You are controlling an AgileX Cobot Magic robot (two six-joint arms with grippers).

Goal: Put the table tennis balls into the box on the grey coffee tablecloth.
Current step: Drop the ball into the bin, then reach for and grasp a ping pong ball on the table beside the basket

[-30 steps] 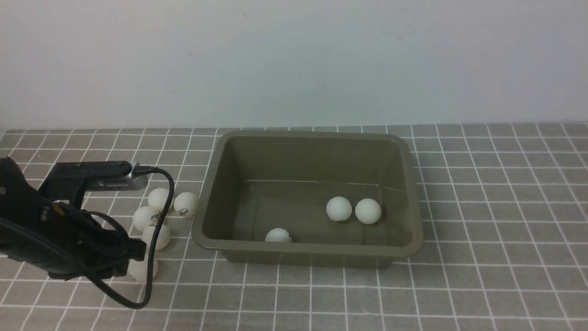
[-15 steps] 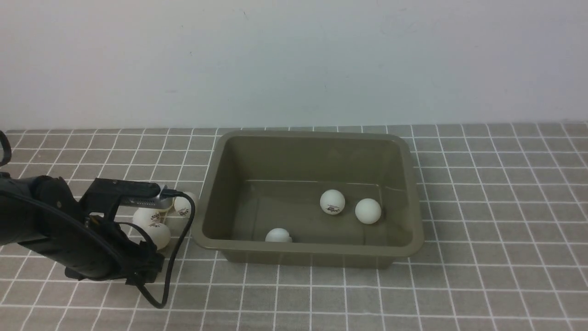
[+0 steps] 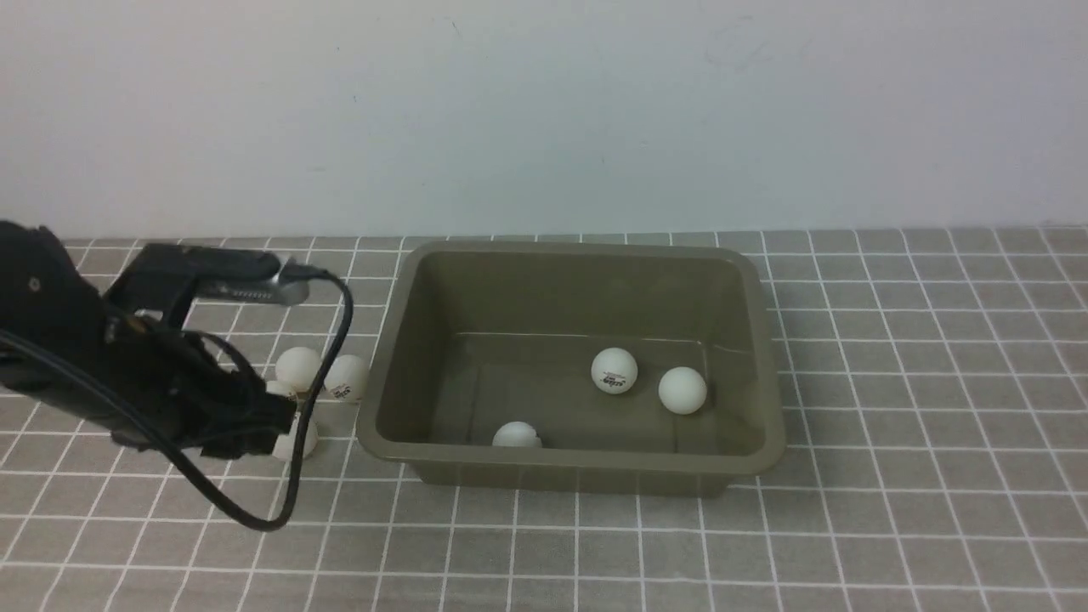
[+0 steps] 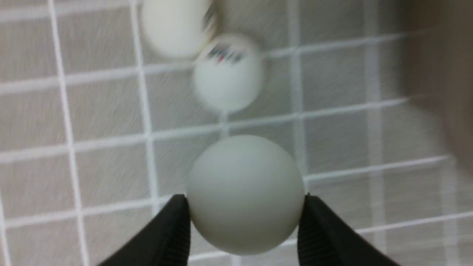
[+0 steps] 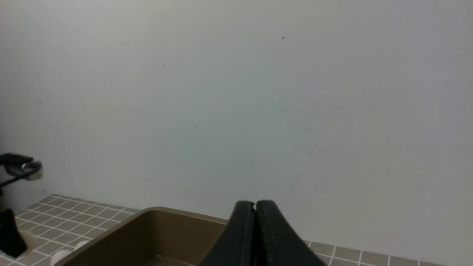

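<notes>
Left hand (image 4: 244,207) pinches one table tennis ball (image 4: 245,181) between its fingertips, near two loose balls (image 4: 229,72); right hand (image 5: 255,207) pressed together.

**Colours & patterns**

Tablecloth (image 3: 892,340): grey-brown w/ thin white grid, small squares. Box (image 3: 578,248): olive-grey in & out. Balls (image 3: 298,367): white. Logo ball (image 3: 614,371) in box: dark print; plain ball (image 3: 682,390) beside it. Held ball (image 4: 245,194): plain greyish-white, betw. black left jaws; printed ball (image 4: 228,72) past it: dark & red marks. Left arm (image 3: 76,357): black. Wall (image 3: 544,110): pale grey-white.
</notes>
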